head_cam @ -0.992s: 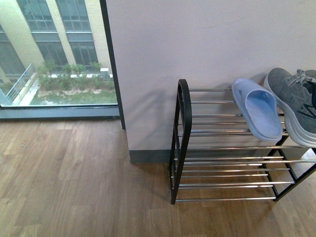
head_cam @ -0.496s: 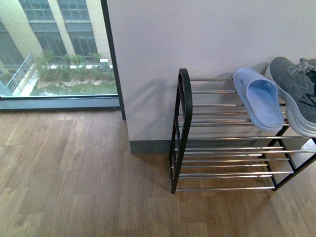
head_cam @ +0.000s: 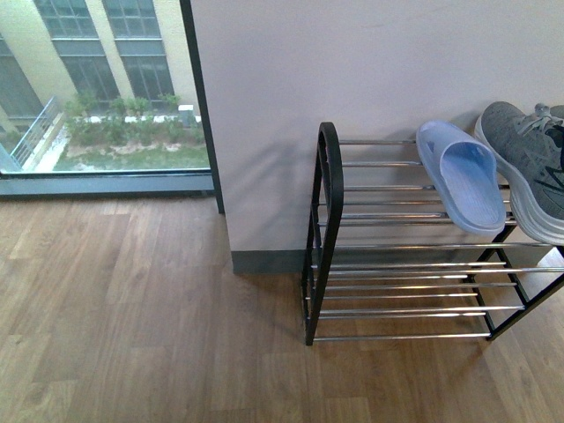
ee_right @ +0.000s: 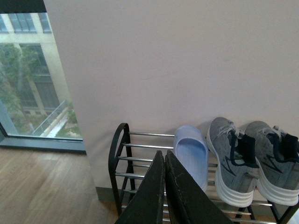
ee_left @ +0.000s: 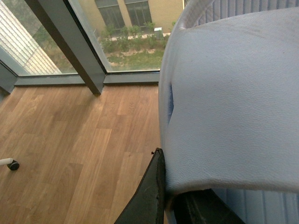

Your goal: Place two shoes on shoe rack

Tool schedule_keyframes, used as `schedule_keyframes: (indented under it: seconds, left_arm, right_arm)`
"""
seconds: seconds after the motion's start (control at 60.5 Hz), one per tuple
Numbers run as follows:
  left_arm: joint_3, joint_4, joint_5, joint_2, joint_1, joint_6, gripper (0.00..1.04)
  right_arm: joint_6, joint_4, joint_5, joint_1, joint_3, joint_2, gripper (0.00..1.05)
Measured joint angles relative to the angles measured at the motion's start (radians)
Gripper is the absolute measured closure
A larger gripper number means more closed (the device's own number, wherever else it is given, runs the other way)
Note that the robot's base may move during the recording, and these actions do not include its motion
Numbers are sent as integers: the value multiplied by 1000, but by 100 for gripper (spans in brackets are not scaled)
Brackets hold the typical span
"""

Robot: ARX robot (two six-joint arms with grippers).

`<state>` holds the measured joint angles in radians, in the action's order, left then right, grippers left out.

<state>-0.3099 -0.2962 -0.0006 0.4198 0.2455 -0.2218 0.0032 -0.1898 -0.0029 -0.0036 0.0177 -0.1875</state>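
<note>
The right gripper (ee_right: 164,161) is hanging well above the floor in front of the shoe rack (ee_right: 122,154), its two dark fingers (ee_right: 152,196) pressed flat together with nothing between them. The left gripper (ee_left: 161,196) is showing only as two dark fingers tucked under a pale blue slipper (ee_left: 233,102) that is filling much of the left wrist view; it is clenching that slipper, whose surface is looking smooth and faintly pebbled.

The rack (head_cam: 328,238) is standing against a plain white wall (head_cam: 352,70), its thin black frame curving at the end and its shelves made of shiny chrome bars. On the top shelf, a second light blue slipper (head_cam: 460,185) is lying near the middle, and just beside it the two grey knit shoes (ee_right: 250,158) with thick white soles are sitting side by side, toes pointing toward the wall. The nearer shoe (head_cam: 529,176) is running off the front view's edge.

The top shelf's end by the curved frame is lying bare, and wooden floor (head_cam: 132,308) is stretching open toward a tall window (head_cam: 97,88).
</note>
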Motion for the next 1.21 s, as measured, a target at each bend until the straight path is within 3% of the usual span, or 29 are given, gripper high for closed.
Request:
schedule_keyframes:
  seconds: [0.066, 0.182, 0.595, 0.678, 0.793, 1.14, 1.207]
  left_arm:
    - [0, 0, 0, 0, 0, 0, 103]
    - [0, 0, 0, 0, 0, 0, 103]
    - [0, 0, 0, 0, 0, 0, 103]
    - [0, 0, 1, 0, 0, 1, 103]
    - [-10, 56, 143, 52, -10, 99, 103]
    - [-256, 390, 2, 651, -312, 109, 103]
    - [-328, 419, -13, 786, -364, 111, 103]
  right_arm:
    - [0, 17, 0, 0, 0, 16, 103]
    - [0, 177, 3, 0, 0, 153, 103]
    - [0, 187, 3, 0, 0, 181, 103]
    - [-1, 187, 3, 0, 0, 181, 90]
    - [-1, 187, 3, 0, 0, 182, 70]
    - [-1, 187, 3, 0, 0, 182, 14]
    - [0, 187, 3, 0, 0, 182, 8]
